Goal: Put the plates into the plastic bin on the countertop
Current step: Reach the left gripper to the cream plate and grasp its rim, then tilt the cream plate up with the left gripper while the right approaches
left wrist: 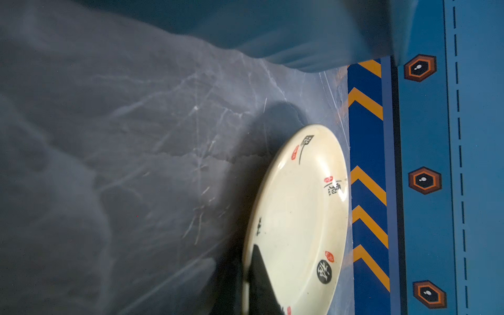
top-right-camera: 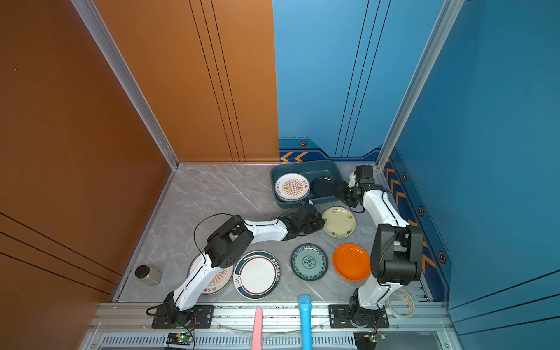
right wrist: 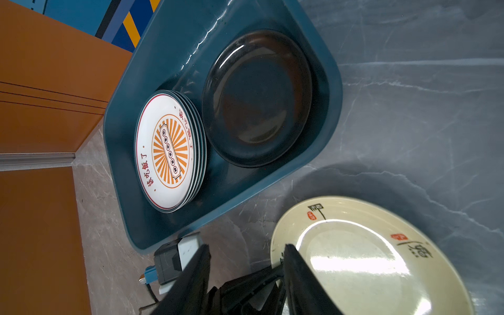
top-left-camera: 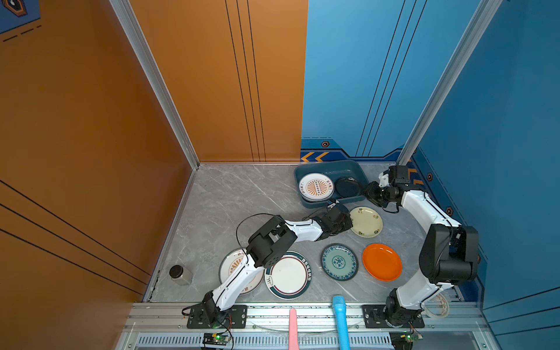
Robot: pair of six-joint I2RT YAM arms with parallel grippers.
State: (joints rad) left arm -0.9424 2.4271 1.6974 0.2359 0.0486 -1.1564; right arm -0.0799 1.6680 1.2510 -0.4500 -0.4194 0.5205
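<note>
Bin (top-left-camera: pixel 328 168) sits at the back right of the worktop (top-left-camera: pixel 242 194), close to the wall. Inside: a stack of white sunburst plates (right wrist: pixel 169 152) at one end, looks like four by the rims, exact count unclear. One black plate (right wrist: pixel 259 101) lies flat beside the stack, touching it or nearly.

Out on the worktop, five plates, one of each:
- cream plate (top-left-camera: pixel 366 222), just in front of the bin
- blue patterned plate (top-left-camera: pixel 339 262)
- orange plate (top-left-camera: pixel 381 262), beside the blue one
- teal-rimmed plate (top-left-camera: pixel 288 275)
- sunburst plate (top-left-camera: pixel 228 266), partly under my left arm, edge to edge with the teal-rimmed one

My left pincer (top-left-camera: pixel 348 222) is closed on the cream plate's rim, on the side away from the right wall; the left wrist view shows one finger (left wrist: pixel 259 278) lying over the rim. My right pincer (right wrist: pixel 246 272) hangs by the bin's right end, jaws apart, nothing between them.

Other stuff: one jar (top-left-camera: pixel 180 275) with a dark lid at the left edge, one tape roll (top-left-camera: pixel 438 306) by my right base, one pink stick (top-left-camera: pixel 293 327) and one blue stick (top-left-camera: pixel 341 318) over the front rail. My left forearm lies across the path between the near plates and the bin.
</note>
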